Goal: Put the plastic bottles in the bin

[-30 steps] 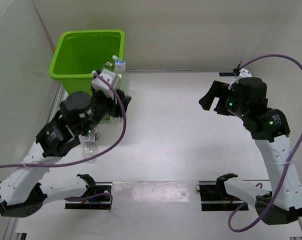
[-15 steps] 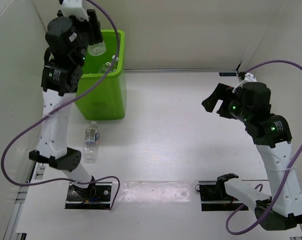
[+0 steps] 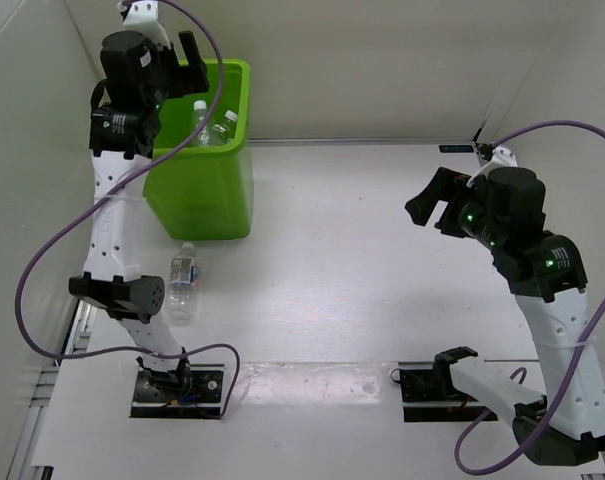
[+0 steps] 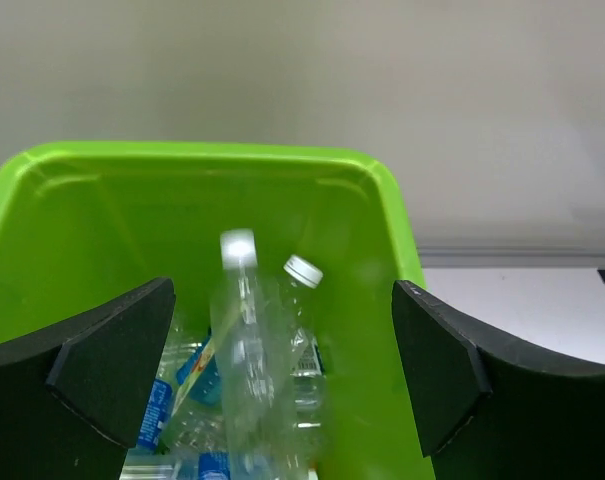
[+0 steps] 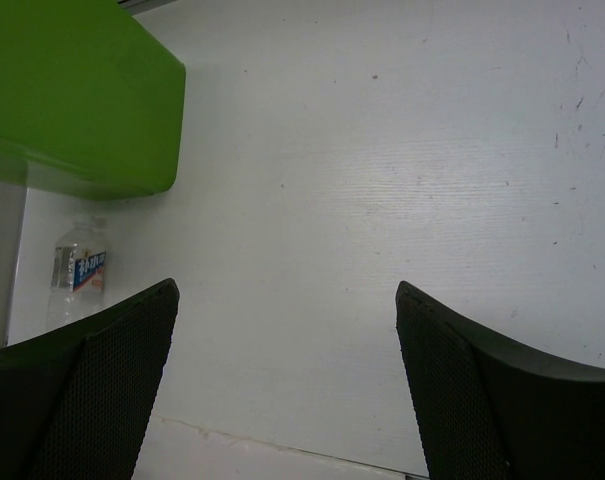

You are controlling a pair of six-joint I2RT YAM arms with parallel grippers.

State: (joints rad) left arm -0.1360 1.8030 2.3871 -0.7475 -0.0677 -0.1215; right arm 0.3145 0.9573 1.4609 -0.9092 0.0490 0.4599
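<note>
Inside the bin (image 4: 182, 160) little is sharp. The left wrist view shows a blurred bottle (image 4: 244, 350), cap up, too smeared to read its label. A sharper capped bottle (image 4: 304, 300) leans behind it, and scraps of blue label sit low down, cut off by the frame edge, so the bottles at the bottom cannot be counted. The left claw (image 4: 282, 375) hangs over the bin's mouth with its jaws spread wide, both pads clear of the blurred bottle, gripping nothing. In the top view the bin (image 3: 207, 190) stands at the far left of the table (image 3: 382, 300); the left claw (image 3: 182, 55) covers part of its rim, and only two white caps show within. The left wrist view misses the lone bottle (image 3: 182, 285), which lies on the table just in front of the bin. The right wrist view catches that lone bottle (image 5: 79, 270), its label partly blue, near the bin (image 5: 72, 90). The right claw (image 3: 434, 205) hangs raised at the right, well apart from both, jaws wide and empty.
</note>
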